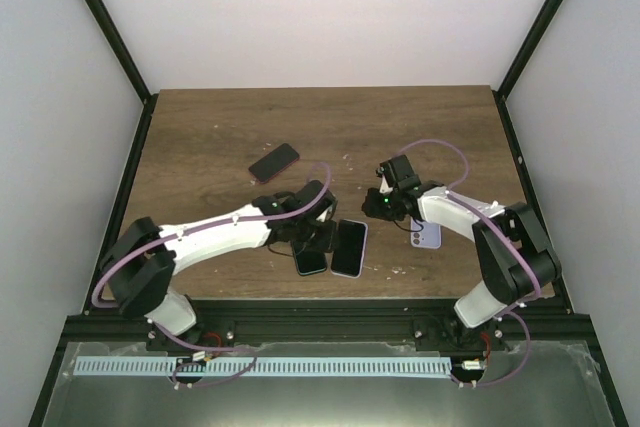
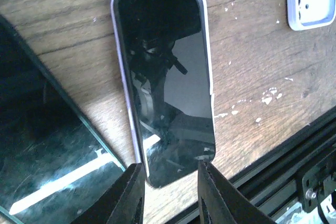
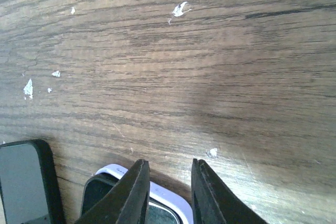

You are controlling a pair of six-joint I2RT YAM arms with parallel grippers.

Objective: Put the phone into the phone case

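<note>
The phone (image 2: 165, 77) is best pinched squarely across its long edges by the left gripper (image 2: 168, 195), whose fingers, like the right gripper's (image 3: 168, 192), stand parted, grasping nothing.

Dark wood table (image 1: 420, 127), flecked white. Between left jaws: near end of pale-rimmed phone (image 2: 165, 87). Just left: black phone (image 2: 42, 145). Beyond, rightward: lilac case (image 2: 312, 3). Well apart: another dark phone (image 1: 274, 162).

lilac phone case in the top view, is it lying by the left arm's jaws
No, the lilac phone case lies beside the right arm, across from the left arm's jaws.
</note>
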